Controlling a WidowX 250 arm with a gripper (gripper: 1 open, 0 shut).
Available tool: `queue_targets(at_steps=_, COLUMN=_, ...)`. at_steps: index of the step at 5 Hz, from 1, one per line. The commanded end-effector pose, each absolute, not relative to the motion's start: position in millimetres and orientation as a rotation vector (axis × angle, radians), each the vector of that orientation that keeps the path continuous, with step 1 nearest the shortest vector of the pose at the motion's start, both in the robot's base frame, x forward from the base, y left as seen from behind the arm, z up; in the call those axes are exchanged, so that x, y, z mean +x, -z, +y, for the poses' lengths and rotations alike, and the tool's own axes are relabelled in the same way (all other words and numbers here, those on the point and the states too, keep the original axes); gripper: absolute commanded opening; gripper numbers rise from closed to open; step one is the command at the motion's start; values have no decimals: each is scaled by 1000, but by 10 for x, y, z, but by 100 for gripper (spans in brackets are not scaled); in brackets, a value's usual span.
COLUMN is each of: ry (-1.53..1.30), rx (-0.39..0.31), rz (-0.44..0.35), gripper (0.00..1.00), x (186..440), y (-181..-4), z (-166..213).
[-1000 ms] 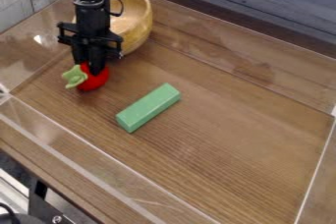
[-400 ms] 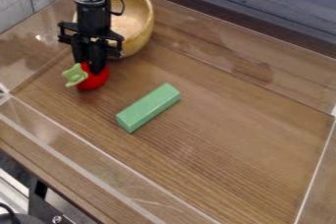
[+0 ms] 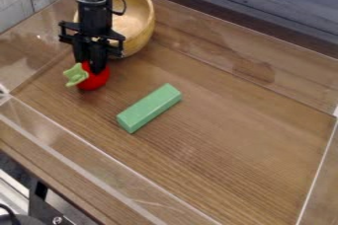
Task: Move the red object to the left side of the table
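Nearer than the black gripper (image 3: pixel 93 65), to its right, lies a green rectangular block (image 3: pixel 148 108). Directly under it sits the small glossy red toy fruit (image 3: pixel 89 79) with pale green leaf cap, jaws narrowed around it on the brown wood-grain table (image 3: pixel 238 120). Behind stands a wooden bowl (image 3: pixel 137 20).

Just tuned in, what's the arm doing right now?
The gripper points down at the left side of the table, its fingers closed around the red toy fruit, which sits low at the tabletop. A wooden bowl stands just behind the arm, and a green block lies apart to the right, untouched. Whether the fruit rests on the wood or is barely lifted cannot be told.
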State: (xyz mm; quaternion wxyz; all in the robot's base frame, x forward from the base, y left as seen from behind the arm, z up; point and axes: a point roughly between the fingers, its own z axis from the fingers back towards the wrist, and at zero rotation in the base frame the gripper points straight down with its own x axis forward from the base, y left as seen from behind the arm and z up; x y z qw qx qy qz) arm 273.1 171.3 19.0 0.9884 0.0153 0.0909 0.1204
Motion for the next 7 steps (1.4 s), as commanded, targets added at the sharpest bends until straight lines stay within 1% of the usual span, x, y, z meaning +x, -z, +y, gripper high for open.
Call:
queue_targets(at_steps=1, ry=-265, rx=34, rz=204, gripper=0, x=2725, y=-81, z=1750)
queue_targets(at_steps=7, ry=-281, rx=34, rz=245, gripper=0, x=2740, y=-111, z=1786)
